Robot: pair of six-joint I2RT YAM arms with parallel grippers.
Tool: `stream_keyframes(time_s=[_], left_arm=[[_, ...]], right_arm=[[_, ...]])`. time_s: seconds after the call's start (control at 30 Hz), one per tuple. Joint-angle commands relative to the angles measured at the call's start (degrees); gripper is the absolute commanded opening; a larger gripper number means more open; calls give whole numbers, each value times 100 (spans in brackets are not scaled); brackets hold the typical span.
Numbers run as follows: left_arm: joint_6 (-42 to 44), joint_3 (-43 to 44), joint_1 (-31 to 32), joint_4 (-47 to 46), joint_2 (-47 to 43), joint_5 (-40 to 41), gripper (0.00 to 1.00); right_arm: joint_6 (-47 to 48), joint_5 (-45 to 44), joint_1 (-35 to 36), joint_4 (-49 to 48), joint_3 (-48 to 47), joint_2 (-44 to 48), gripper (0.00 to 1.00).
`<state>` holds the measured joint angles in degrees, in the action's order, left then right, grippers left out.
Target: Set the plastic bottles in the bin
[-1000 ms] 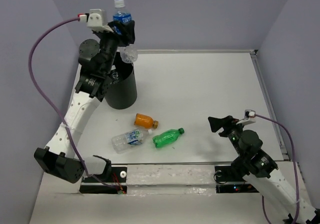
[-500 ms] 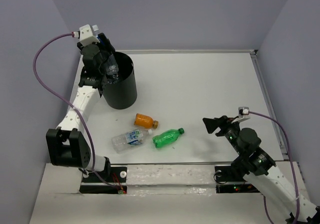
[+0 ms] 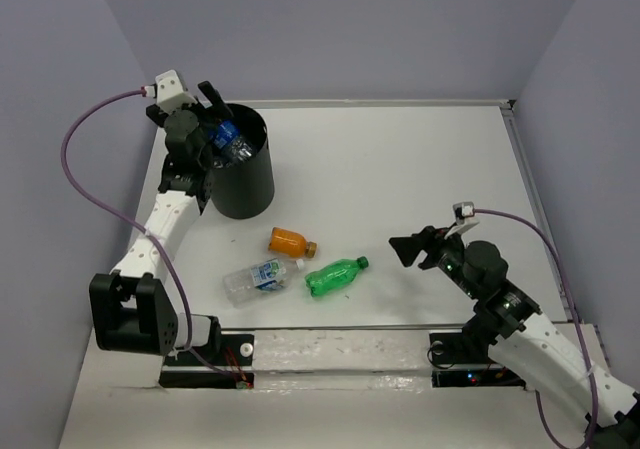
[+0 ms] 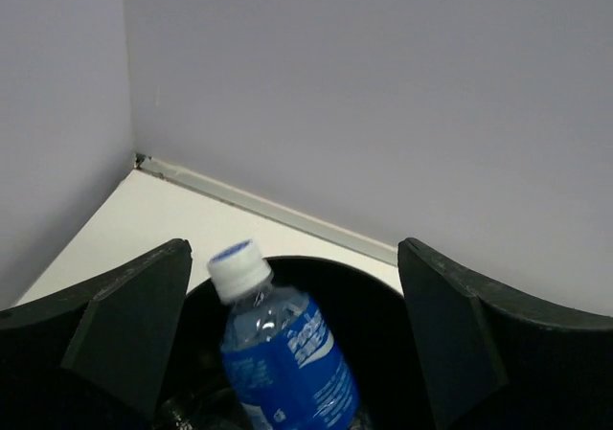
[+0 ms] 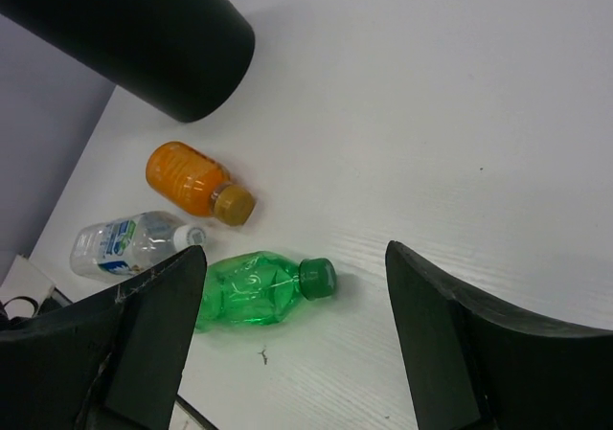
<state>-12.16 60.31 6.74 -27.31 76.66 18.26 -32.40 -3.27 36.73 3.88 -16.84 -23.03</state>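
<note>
Evidently a drop-off step | left gripper [image 3: 213, 119] was spread wide over the bin [image 3: 245, 184] at the surface's far-left corner, blue-labelled bottle [image 4: 287, 363] loose in the bin's mouth | right gripper [image 3: 410, 245] hung open near the green bottle [image 3: 335, 276] by the near edge | next move likely needed: lower, close on it.

bin [image 3: 250, 184]: black
bottle in the bin [image 4: 287, 363]: clear, blue label, white cap
short bottle [image 5: 192, 181]: orange
long bottle [image 5: 251, 291]: green
desk [image 3: 400, 169]: white
</note>
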Motion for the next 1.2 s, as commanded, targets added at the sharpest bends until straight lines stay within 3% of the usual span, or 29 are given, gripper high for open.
stream_keyframes(time_s=[0.0, 0.23, 0.43, 0.6, 0.77, 0.87, 1.17], left_arm=[[-207, 7, 2, -653, -722, 37, 99], [-699, -151, 11, -469, -1653, -419, 99], [-1314, -555, 11, 330, -2865, -1201, 99], [-1271, -582, 20, 1848, -3569, -2026, 99], [-1104, -591, 20, 2747, -4299, -2370, 99], [-946, -354, 20, 3361, -4458, -2476, 99], [-621, 112, 353, 3715, -4862, -2608, 99]], right_arm=[[278, 625, -17, -766, -495, -507, 81], [691, 1030, 641, -1161, -1093, -1721, 80], [1534, 1266, 1784, -1320, -2278, -3460, 75], [2911, 1504, 2592, -575, -3727, -5453, 74], [4213, 1802, 3041, 550, -5623, -6994, 94], [4636, 1996, 3042, 1138, -6555, -7812, 96], [5806, 1997, 3208, 2554, -8554, -9560, 99]])
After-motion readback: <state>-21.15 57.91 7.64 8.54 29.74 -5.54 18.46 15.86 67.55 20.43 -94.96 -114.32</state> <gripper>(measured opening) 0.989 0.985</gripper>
